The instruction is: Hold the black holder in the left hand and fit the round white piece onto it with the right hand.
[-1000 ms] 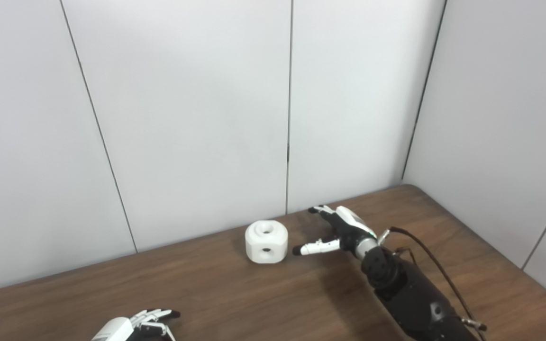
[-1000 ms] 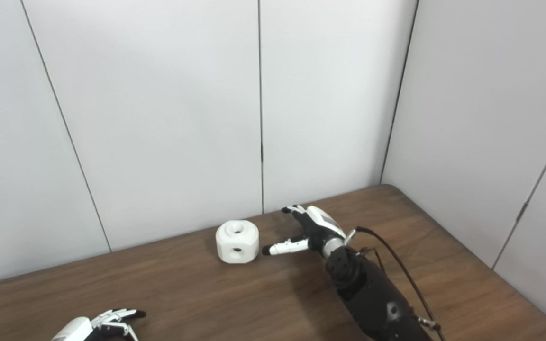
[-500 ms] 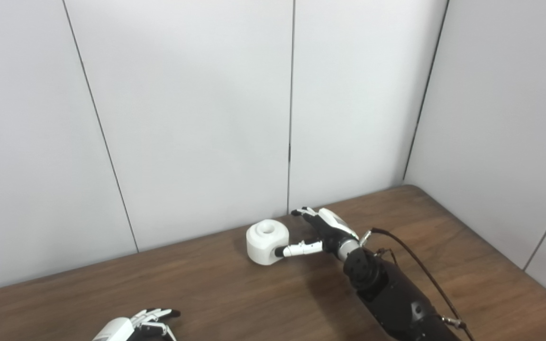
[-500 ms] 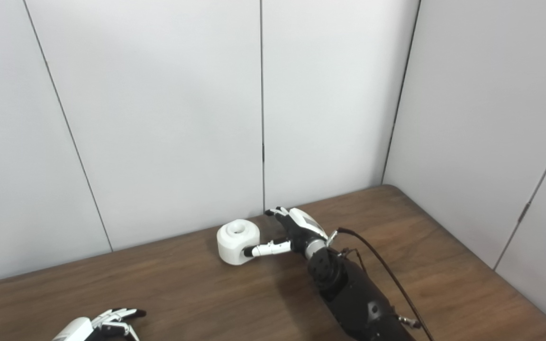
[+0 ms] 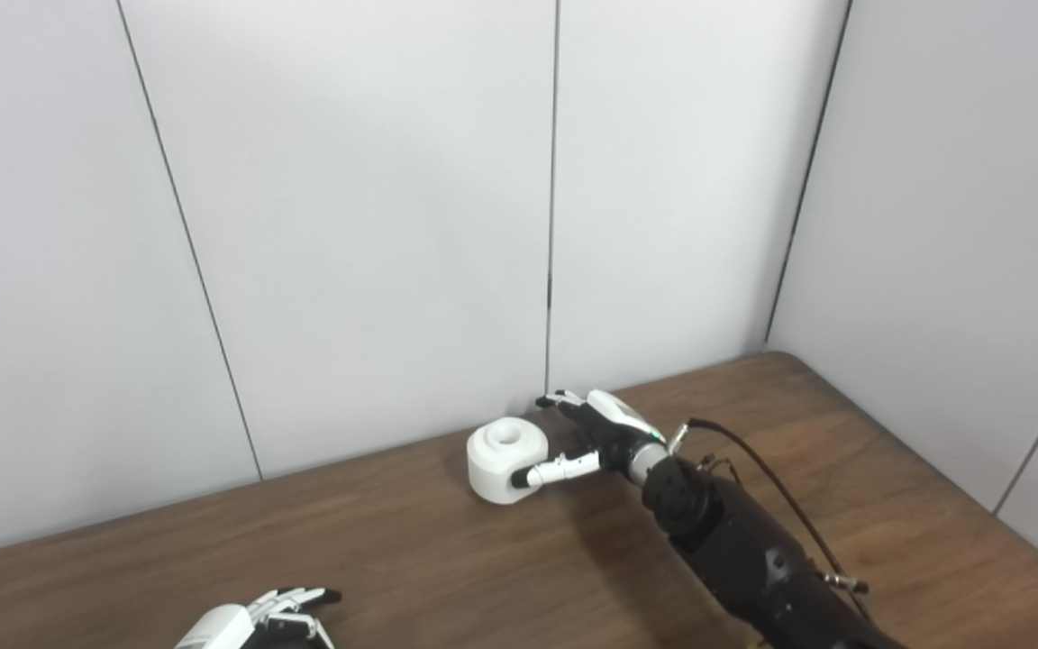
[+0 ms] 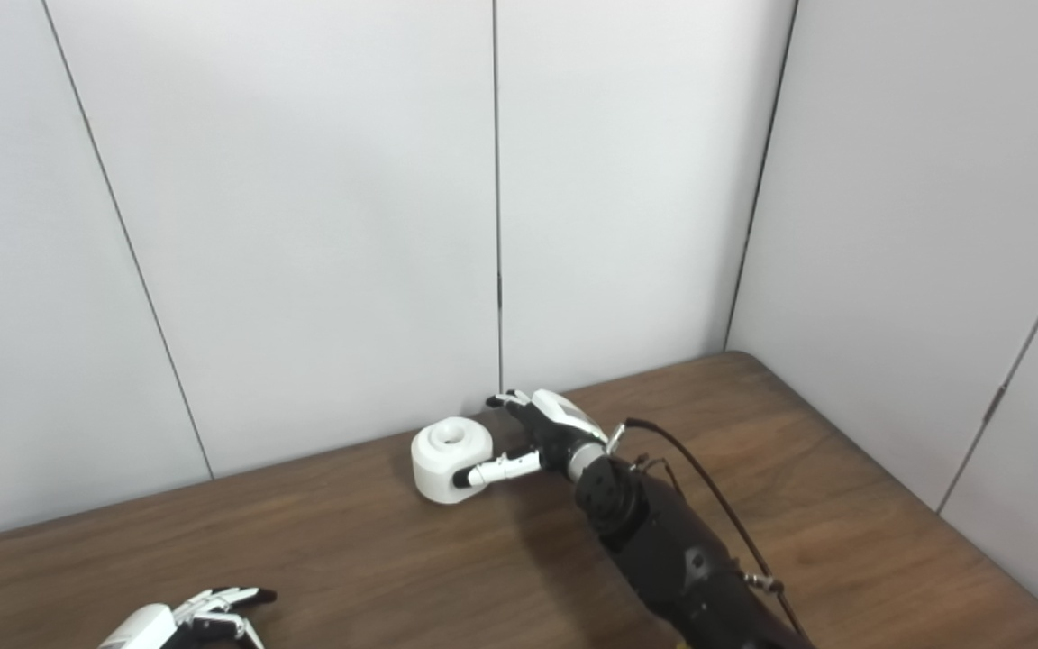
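Note:
The round white piece (image 5: pixel 501 458), with a hole in its top, sits on the brown table (image 5: pixel 447 559) near the back wall. My right hand (image 5: pixel 593 436) is at its right side, fingers apart: the thumb lies across its front and the other fingers reach behind its far right side. They are not closed on it. My left hand (image 5: pixel 253 618) rests open and empty at the bottom left edge of the picture. No black holder is in view.
White wall panels (image 5: pixel 375 225) stand right behind the piece and along the table's right side (image 5: pixel 951 270). A dark cable (image 5: pixel 753 460) runs along my right forearm.
My right hand has moved left up to the white piece; its thumb now lies across the piece's front. The piece has turned slightly. My left hand has not moved.

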Tool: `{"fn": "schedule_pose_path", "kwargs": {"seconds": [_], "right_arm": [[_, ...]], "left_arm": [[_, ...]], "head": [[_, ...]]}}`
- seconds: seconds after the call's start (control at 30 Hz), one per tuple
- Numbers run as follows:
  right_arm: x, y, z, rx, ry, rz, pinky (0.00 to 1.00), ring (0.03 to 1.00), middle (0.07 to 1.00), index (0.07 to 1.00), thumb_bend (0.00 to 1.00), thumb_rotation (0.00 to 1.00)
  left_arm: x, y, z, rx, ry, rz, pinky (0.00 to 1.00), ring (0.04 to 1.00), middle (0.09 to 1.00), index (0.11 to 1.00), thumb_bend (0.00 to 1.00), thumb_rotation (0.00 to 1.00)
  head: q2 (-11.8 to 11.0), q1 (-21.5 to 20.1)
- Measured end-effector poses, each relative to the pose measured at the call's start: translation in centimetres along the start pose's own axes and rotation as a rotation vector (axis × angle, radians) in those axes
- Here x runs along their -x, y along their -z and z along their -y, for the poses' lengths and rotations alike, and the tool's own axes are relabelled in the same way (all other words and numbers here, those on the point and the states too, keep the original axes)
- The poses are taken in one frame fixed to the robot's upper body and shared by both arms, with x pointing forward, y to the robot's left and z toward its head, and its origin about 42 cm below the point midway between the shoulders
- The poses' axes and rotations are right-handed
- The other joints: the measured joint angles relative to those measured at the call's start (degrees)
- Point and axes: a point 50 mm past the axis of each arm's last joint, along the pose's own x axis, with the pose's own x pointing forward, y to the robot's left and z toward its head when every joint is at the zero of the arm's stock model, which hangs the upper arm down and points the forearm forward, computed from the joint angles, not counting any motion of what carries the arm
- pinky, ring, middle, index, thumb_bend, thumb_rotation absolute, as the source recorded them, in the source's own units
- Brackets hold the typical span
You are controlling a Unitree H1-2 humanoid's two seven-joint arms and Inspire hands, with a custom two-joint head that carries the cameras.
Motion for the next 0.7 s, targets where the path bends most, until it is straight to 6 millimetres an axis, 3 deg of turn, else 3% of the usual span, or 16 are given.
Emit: {"fn": "schedule_pose_path", "kwargs": {"seconds": [0.37,0.7], "right_arm": [[-0.9,-0.9,1.5,0.128,-0.135,0.061,0.93,1.000,1.000,0.906,1.00,0.50],[-1.6,-2.9,4.6,0.315,-0.254,0.143,1.00,1.000,1.000,0.880,1.00,0.41]], "left_arm": [[0.3,-0.3,0.1,0.008,-0.007,-0.022,0.96,0.909,0.886,0.481,0.51,0.04],[0.4,-0.5,0.3,0.004,-0.008,-0.027,0.96,0.913,0.885,0.481,0.51,0.04]], "head": [[0.70,2.63],[1.32,5.01]]}}
